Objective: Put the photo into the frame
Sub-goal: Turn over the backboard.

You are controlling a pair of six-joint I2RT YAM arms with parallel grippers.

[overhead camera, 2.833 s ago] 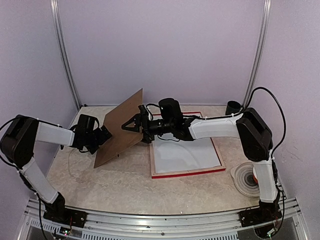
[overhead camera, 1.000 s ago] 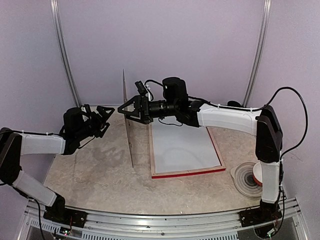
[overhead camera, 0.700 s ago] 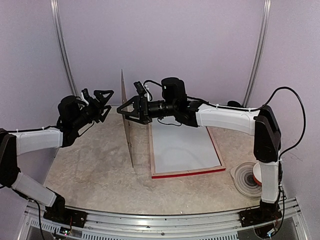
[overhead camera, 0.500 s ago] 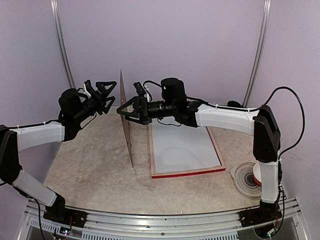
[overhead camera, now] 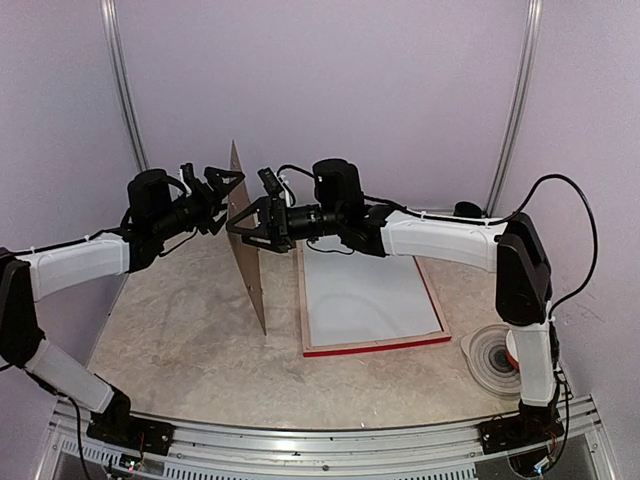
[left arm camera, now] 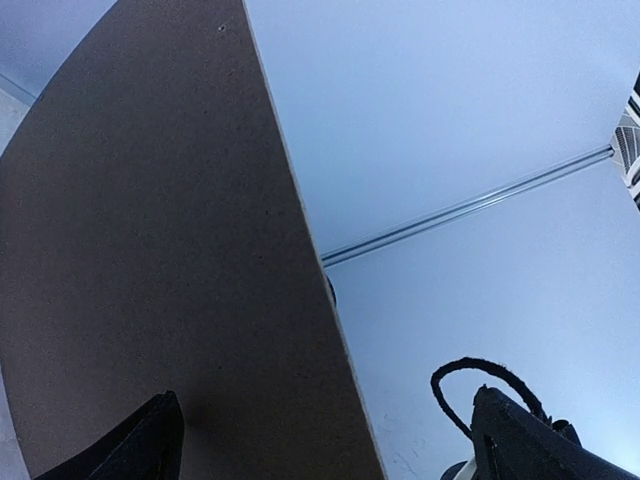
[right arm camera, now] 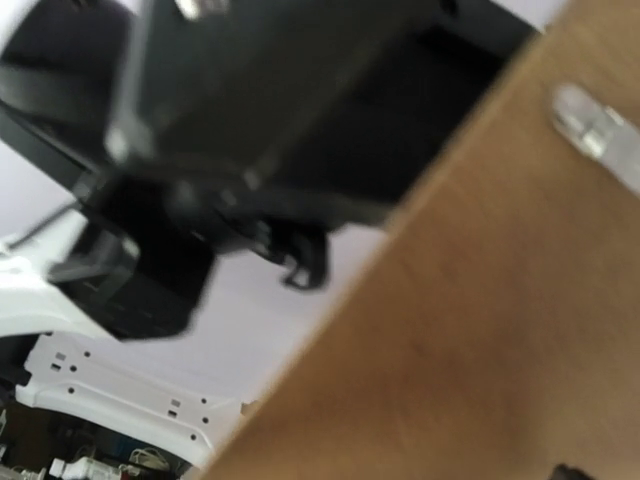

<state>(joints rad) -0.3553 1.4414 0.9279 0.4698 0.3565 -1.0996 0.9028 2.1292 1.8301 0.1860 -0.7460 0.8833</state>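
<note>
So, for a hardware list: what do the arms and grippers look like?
The left arm and right arm have white shells and black joints. The left gripper and right gripper are black, with triangular open-frame fingers. A thin black cable loops off the right arm.

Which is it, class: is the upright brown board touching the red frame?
Apart. The top view shows bare table between the brown board and the frame.

L arm (overhead camera: 80, 266) reaches up and inward, wrist raised, left gripper (overhead camera: 220, 197) jaws spread wide. R arm (overhead camera: 440, 238) stretches far across to the left, approx level. Right gripper (overhead camera: 240, 224) looks wide apart too, though wrist cam is blurred. Grippers face each other, close.
</note>
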